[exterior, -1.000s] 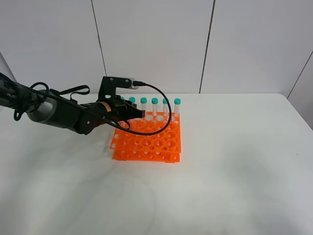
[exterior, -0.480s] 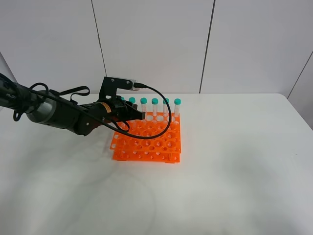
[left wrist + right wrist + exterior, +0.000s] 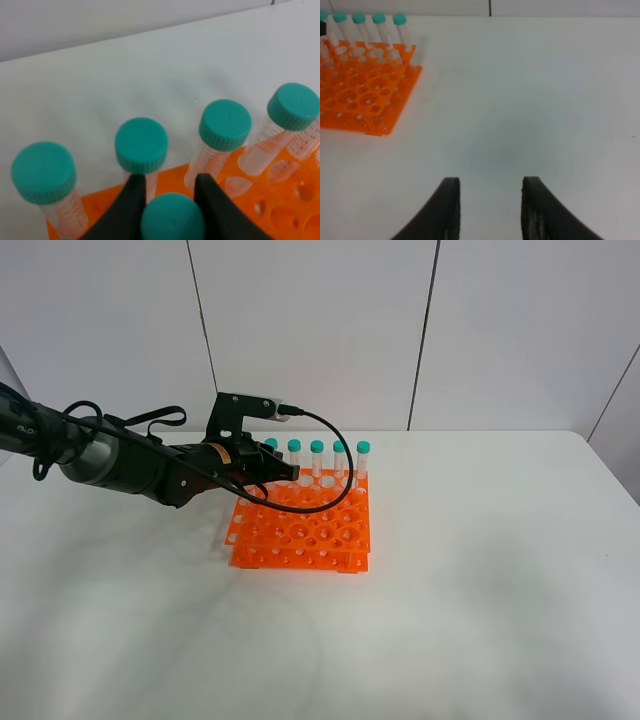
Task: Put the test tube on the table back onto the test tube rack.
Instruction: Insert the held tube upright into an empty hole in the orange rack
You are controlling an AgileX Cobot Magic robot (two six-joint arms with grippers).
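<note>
In the left wrist view my left gripper [image 3: 170,190] is shut on the test tube [image 3: 172,219]; its teal cap sits between the black fingers [image 3: 132,200]. The tube is held upright over the orange test tube rack [image 3: 265,200], just in front of the back row of capped tubes [image 3: 141,145]. Whether its tip is in a hole is hidden. In the exterior view the left gripper [image 3: 283,472] hovers at the rack's [image 3: 300,532] back left corner. My right gripper [image 3: 490,200] is open above the bare table [image 3: 530,100], holding nothing.
Several teal-capped tubes [image 3: 328,458] stand along the rack's back row. A black cable [image 3: 345,475] loops from the left wrist over the rack. The rack [image 3: 360,95] lies far to one side of the right gripper. White wall panels stand behind the table [image 3: 480,570].
The left arm has barely moved, with the tube in its grip. The right gripper has not moved.
</note>
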